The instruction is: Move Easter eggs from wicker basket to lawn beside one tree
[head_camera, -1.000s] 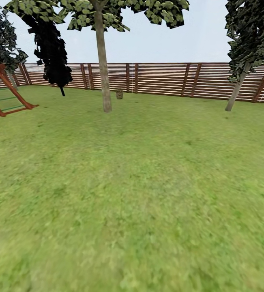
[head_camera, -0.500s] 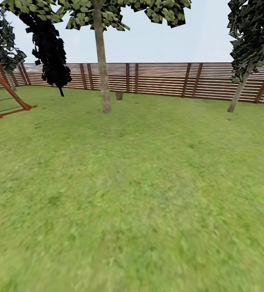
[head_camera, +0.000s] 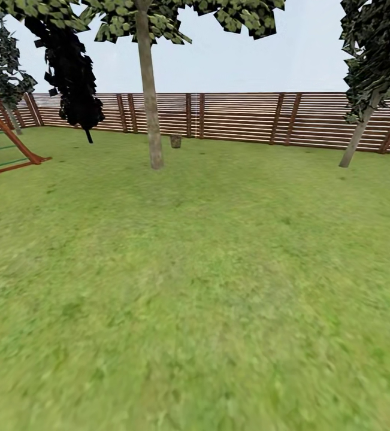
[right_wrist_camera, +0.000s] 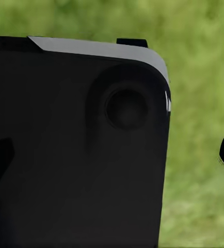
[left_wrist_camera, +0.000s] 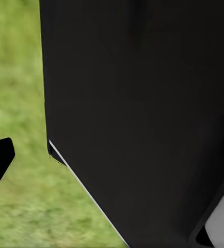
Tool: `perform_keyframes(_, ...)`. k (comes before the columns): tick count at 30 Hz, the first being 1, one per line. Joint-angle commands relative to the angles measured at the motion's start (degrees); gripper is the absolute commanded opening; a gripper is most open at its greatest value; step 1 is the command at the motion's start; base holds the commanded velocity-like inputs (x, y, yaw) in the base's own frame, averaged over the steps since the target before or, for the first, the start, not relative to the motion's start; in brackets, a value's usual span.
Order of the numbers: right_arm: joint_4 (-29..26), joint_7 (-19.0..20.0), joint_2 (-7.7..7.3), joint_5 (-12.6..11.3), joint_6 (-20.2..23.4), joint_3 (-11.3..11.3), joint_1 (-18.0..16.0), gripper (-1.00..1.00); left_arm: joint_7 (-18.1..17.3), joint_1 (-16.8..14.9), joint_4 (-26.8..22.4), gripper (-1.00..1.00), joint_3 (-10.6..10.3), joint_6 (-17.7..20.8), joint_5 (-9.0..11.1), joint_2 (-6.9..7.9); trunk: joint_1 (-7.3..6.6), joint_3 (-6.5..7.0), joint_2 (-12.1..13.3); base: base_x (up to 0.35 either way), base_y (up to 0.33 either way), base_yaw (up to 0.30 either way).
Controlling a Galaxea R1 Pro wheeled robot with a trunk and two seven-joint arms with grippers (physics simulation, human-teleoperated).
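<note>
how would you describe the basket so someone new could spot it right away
Start at the slatted wooden fence along the far side of the lawn. In front of it stands a pale straight tree; the basket is the small brown thing on the grass just right of its foot, the one low thing there.

A matte black robot body panel (left_wrist_camera: 143, 113) with a thin pale grey edge line. Another black housing (right_wrist_camera: 76, 150) has a light grey rounded top rim and a round recessed socket (right_wrist_camera: 126, 108) just below that rim's curved corner.
</note>
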Motion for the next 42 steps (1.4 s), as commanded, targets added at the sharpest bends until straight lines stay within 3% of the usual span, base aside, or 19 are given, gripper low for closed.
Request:
perform_keyframes(1, 0.1, 0.0, -0.03, 0.1, -0.2, 0.1, 0.0, 1.0, 0.1, 0.0, 0.0, 1.0, 0.4, 0.0, 0.0, -0.01, 0.03, -0.05, 0.0, 0.336, 0.0, 0.0)
perform_keyframes(42, 0.1, 0.0, 0.0, 0.1, -0.2, 0.2, 0.0, 1.0, 0.1, 0.0, 0.0, 1.0, 0.4, 0.0, 0.0, -0.01, 0.03, -0.05, 0.0, 0.336, 0.0, 0.0)
